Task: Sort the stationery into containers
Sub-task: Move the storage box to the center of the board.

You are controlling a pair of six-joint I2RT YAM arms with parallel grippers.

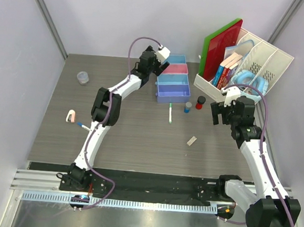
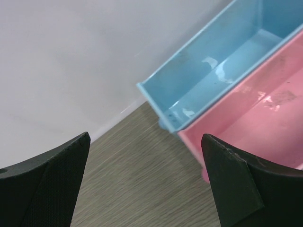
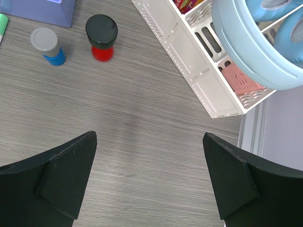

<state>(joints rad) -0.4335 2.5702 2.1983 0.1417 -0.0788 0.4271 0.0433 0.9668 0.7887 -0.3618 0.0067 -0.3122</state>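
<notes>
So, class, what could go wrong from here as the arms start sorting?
The small red cylinder with black cap and the blue cylinder with grey cap stand close together; the open right claw might topple one taking the other. The open left claw hangs near the corner of the blue plastic tray and could nudge it.

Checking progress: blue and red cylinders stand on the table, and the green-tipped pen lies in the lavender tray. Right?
No: in the top view the green-tipped pen lies on the table, outside the lavender tray. The rest holds.
</notes>
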